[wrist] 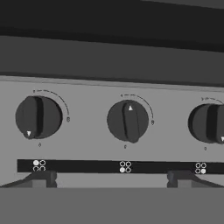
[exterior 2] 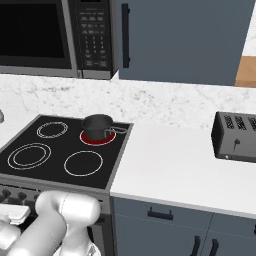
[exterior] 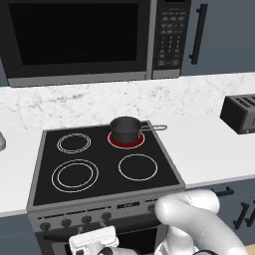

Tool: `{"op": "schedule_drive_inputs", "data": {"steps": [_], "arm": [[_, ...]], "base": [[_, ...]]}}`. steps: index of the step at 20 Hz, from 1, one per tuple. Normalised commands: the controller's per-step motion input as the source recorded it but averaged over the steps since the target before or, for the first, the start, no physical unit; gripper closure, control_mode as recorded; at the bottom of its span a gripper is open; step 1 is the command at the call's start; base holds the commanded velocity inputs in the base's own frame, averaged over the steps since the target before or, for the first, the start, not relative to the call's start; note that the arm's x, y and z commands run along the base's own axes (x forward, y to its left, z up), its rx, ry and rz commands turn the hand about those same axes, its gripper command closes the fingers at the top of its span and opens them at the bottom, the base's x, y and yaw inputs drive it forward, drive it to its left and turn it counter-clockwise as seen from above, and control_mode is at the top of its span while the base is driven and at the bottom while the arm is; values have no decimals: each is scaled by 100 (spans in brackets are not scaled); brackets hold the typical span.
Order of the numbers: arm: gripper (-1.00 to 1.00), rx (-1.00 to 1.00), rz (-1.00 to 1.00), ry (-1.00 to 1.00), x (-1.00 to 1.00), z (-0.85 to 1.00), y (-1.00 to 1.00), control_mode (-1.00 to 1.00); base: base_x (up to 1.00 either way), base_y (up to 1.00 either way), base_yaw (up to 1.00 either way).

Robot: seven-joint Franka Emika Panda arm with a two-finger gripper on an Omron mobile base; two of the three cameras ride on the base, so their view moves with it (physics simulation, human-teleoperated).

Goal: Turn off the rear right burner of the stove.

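The stove (exterior: 107, 195) has a flat black glass top. Its rear right burner (exterior: 112, 142) glows red under a small dark saucepan (exterior: 125, 128); the same red ring (exterior 2: 90, 139) shows in the right base view. My gripper (wrist: 111, 179) is open and faces the grey front panel, fingertips (wrist: 40, 177) wide apart with nothing between them. Three dark knobs show ahead: left (wrist: 38, 117), middle (wrist: 127, 121) centred between the fingers, and right (wrist: 209, 123) cut by the edge. The hand (exterior: 92, 241) hangs low before the knob row (exterior: 86, 219).
A black microwave (exterior: 74, 37) hangs above the stove. A black toaster (exterior: 240, 113) stands on the white counter (exterior: 209, 149) to the right. Blue cabinet fronts with dark handles (exterior 2: 160, 214) lie below the counter. My arm's white elbow (exterior: 189, 214) sits before the stove's right corner.
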Motion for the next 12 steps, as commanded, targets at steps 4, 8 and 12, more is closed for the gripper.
{"op": "schedule_drive_inputs", "data": {"steps": [4,8,12], "arm": [[-100,0,0,0,10,-26,29,-100],[-100,0,0,0,15,-15,25,-100],[-100,0,0,0,11,-16,1,-100]], "base": [[0,0,0],[0,0,0],[0,0,0]]}}
